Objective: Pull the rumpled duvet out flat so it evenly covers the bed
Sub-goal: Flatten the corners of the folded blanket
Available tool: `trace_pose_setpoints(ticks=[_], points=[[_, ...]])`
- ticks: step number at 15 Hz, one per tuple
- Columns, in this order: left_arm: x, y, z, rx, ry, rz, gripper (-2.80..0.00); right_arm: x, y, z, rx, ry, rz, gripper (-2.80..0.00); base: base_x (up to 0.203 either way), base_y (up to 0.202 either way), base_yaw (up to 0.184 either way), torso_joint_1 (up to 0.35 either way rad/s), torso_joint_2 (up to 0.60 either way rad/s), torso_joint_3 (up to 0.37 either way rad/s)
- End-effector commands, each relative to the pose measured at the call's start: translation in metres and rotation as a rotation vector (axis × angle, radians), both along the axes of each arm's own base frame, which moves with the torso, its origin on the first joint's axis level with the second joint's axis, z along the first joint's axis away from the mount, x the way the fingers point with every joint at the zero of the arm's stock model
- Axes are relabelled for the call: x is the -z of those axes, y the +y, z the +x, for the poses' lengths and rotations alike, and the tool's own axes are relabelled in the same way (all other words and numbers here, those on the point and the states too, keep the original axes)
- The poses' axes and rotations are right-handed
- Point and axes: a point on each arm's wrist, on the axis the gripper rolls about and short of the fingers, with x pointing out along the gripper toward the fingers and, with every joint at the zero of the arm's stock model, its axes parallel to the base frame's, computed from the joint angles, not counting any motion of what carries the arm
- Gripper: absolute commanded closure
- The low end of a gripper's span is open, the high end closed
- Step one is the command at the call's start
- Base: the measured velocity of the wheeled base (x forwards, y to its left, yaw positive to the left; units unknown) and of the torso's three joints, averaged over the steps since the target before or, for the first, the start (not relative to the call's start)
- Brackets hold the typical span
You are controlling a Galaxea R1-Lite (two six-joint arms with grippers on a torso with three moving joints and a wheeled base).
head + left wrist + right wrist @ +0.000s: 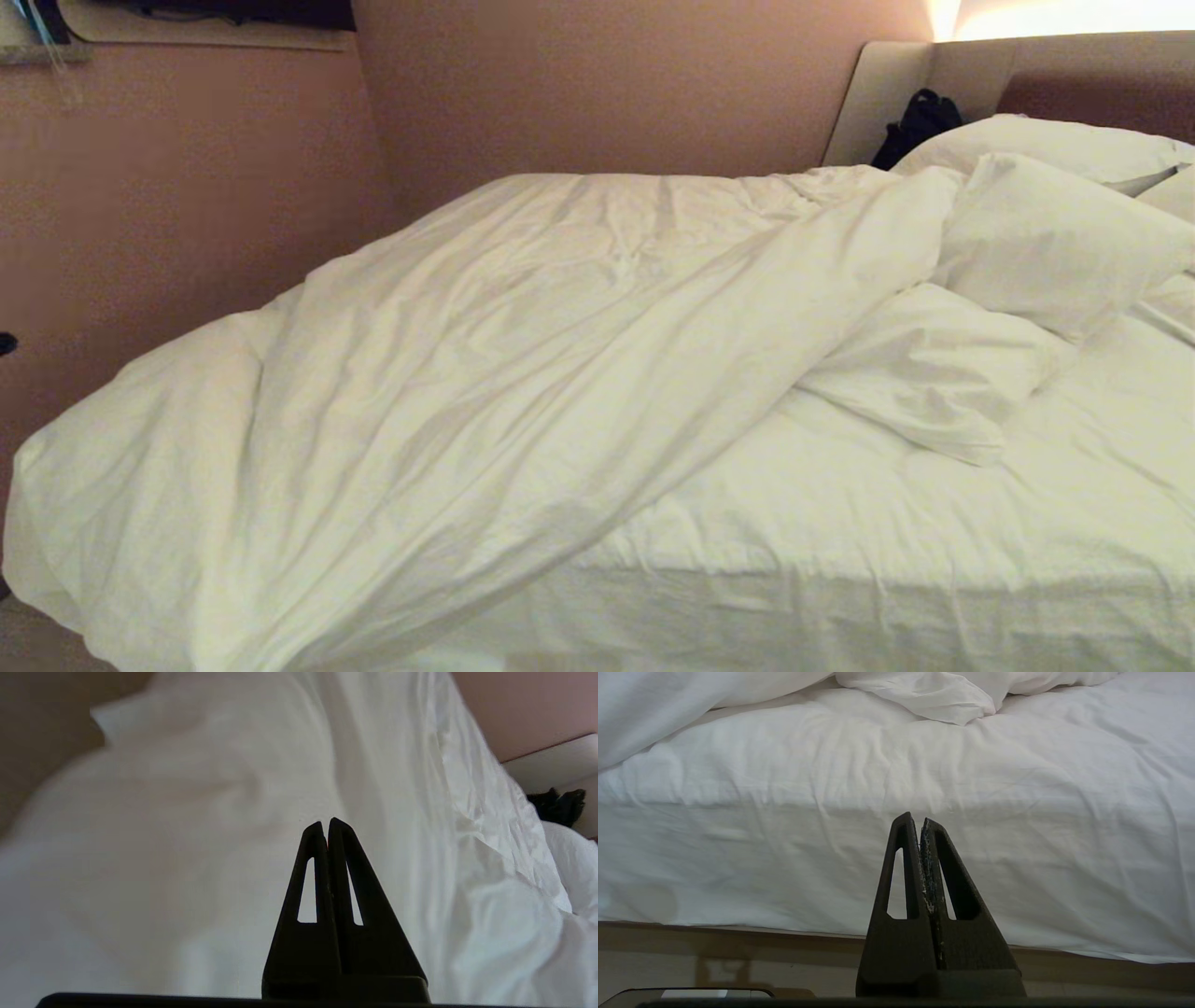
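Looking down from the head view, the duvet [485, 373] lies bunched diagonally across the left of the bed [840, 579], leaving the near right sheet bare beside the pillows [1046, 233]. In the left wrist view, the left pincer [328, 826] is pressed closed and empty above soft, puffy folds; its near hem looks easiest to pinch. In the right wrist view, the right pincer [920, 823], likewise closed and empty, faces the mattress side.

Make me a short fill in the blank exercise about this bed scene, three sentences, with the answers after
1. The duvet is bunched toward the robot's ____ side of the bed.
2. The jaws of the left gripper are ____, holding nothing.
3. The right gripper faces the ____ side of the mattress, jaws shut.

Answers: left; shut; sheeted
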Motion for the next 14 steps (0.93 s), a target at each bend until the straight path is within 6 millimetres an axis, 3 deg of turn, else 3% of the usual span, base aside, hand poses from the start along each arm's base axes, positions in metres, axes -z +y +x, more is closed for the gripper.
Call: trace_pose_setpoints(ticks=[1,4,10,14], points=[[-0.033,-0.010,-0.004,-0.030,0.034,-0.019,0.00,0.000,0.000,0.000,0.000,0.000,0.000,0.00,0.000,0.000,0.000,0.000,0.00,0.000],[-0.037,-0.012,-0.005,-0.056,0.137,-0.030,0.00,0.000,0.000,0.000,0.000,0.000,0.000,0.00,0.000,0.000,0.000,0.000,0.00,0.000],[0.000,-0.022,-0.014,0.097,0.401,0.341,0.00,0.000,0.000,0.000,0.000,0.000,0.000,0.00,0.000,0.000,0.000,0.000,0.00,0.000],[0.026,-0.006,-0.020,0.162,0.423,0.395,0.00,0.000,0.000,0.000,0.000,0.000,0.000,0.00,0.000,0.000,0.000,0.000,0.00,0.000]])
